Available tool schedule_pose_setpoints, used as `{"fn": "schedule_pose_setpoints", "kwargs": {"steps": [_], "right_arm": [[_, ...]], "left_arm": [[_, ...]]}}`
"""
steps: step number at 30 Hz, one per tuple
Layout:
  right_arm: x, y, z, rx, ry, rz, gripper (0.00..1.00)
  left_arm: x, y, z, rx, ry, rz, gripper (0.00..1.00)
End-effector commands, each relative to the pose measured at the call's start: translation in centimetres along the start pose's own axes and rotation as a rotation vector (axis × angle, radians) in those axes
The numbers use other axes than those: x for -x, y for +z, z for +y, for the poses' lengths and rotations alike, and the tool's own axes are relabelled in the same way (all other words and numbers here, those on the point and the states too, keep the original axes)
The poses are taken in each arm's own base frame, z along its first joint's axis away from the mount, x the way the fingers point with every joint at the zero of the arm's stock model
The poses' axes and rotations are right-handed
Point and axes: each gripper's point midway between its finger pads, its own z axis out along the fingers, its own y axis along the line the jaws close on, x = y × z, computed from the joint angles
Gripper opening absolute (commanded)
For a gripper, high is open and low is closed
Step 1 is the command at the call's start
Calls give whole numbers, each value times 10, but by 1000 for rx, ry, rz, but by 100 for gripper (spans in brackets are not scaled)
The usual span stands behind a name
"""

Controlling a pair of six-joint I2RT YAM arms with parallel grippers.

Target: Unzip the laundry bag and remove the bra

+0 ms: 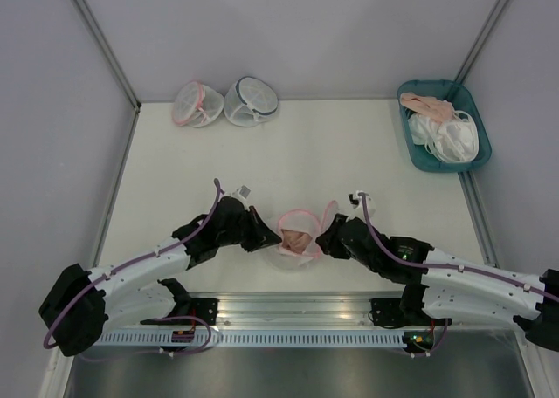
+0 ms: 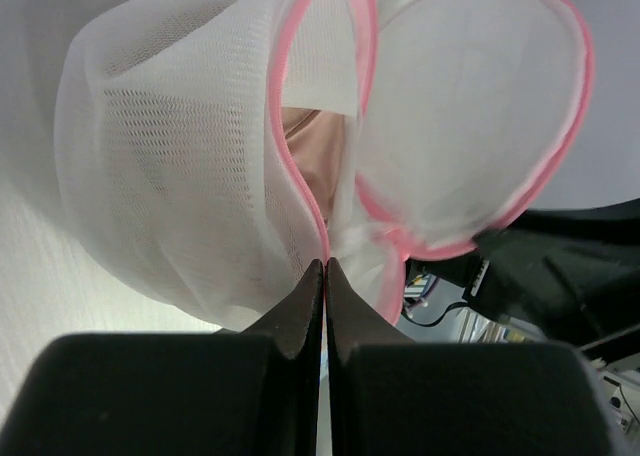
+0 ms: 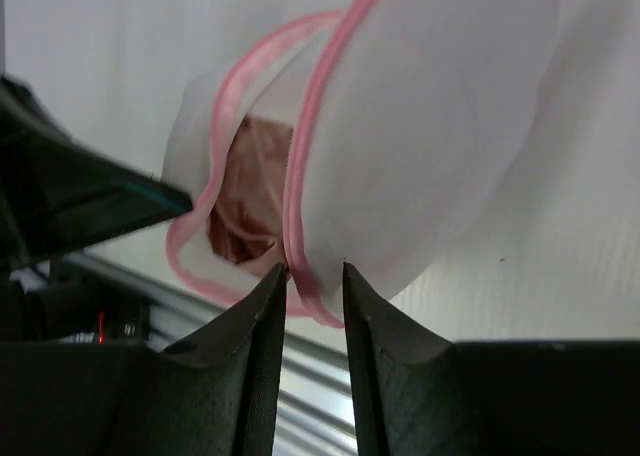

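The laundry bag, white mesh with a pink zipper rim, sits between my two grippers near the table's front edge. It is unzipped, with its lid flap standing up on the right side. The pale pink bra lies inside the open mouth and also shows in the left wrist view and the right wrist view. My left gripper is shut on the bag's left rim. My right gripper has the pink rim and mesh of the lid between its fingers.
Two more mesh pouches stand at the back left, one pink-trimmed and one dark-trimmed. A teal tray at the back right holds pink bras and white pouches. A metal rail runs along the near edge.
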Motion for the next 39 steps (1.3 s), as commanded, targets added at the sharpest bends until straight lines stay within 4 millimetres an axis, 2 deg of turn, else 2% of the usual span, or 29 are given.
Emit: {"fn": "schedule_pose_setpoints", "kwargs": {"steps": [1, 2, 3, 4, 6, 9, 11, 15, 18, 19, 20, 23, 24, 26, 27, 30, 33, 34, 39], "right_arm": [[-31, -20, 60, 275, -45, 161, 35], [-34, -32, 69, 304, -71, 176, 35], [-25, -36, 76, 315, -58, 150, 35], [-31, -45, 75, 312, -88, 164, 35], [-20, -62, 79, 307, -93, 124, 34], [-7, -79, 81, 303, -97, 94, 32], [-5, -81, 80, 293, -121, 87, 34], [2, -65, 77, 208, -259, 34, 44], [21, -49, 67, 53, -350, -69, 55], [25, -45, 67, 22, -367, -93, 64], [30, -36, 67, -32, -396, -132, 68], [32, -18, 74, -53, -436, -115, 69], [30, -11, 76, -52, -441, -106, 67], [29, -5, 102, 60, -409, -114, 50], [28, -4, 106, 78, -404, -110, 32], [25, 2, 112, 109, -390, -89, 2], [13, 12, 111, 125, -379, -41, 1], [8, 14, 116, 155, -368, -18, 1], [-26, 34, 116, 171, -359, 79, 0]], "left_arm": [[14, -2, -30, -72, -6, -45, 2], [14, -2, -30, -74, -5, -46, 2], [15, -2, -31, -76, -5, -49, 2], [14, -3, -31, -77, -5, -47, 2], [14, -2, -30, -75, -7, -50, 2], [13, -1, -28, -68, -5, -47, 2], [13, -1, -27, -63, -6, -45, 2], [13, 1, -29, -68, -4, -37, 2], [11, 0, -30, -73, -5, -26, 2], [11, 0, -30, -75, -7, -25, 2], [10, -1, -30, -76, -8, -22, 2], [10, -3, -28, -78, -9, -33, 2], [9, -4, -25, -73, -10, -34, 2], [8, -5, -22, -70, -14, -34, 2], [8, -5, -22, -69, -17, -35, 2], [6, -6, -17, -62, -29, -37, 2], [4, -5, -11, -52, -40, -37, 2], [2, -5, -8, -48, -45, -31, 2], [2, -5, -5, -46, -55, -38, 2]]}}
